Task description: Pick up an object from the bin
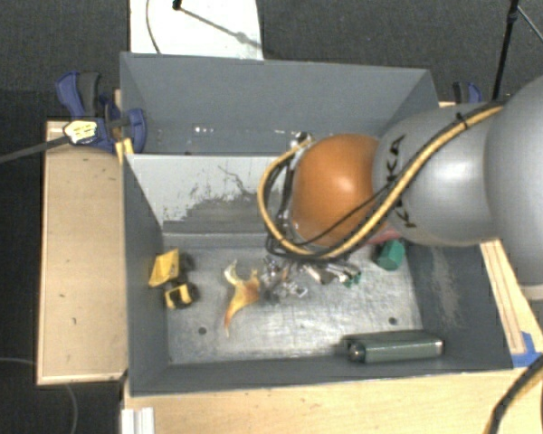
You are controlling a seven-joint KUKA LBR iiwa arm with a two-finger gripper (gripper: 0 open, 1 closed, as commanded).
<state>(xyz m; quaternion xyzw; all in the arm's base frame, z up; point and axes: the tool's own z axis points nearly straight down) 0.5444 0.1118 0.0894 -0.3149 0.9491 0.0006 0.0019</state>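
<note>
- The yellow, curved banana-shaped toy [238,298] lies just beside your gripper [282,284], toward the view's left, its long axis slanting down-left.
- Apart or together: you cannot tell.

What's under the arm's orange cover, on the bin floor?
Below the orange cover the tool sits at the bin floor, beside a yellow banana-shaped thing. A green thing pokes out to its right; the arm hides the rest of it.

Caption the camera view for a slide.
Robot gripper low in the bin beside a yellow banana toy, yellow truck left, dark tube in front.
</note>
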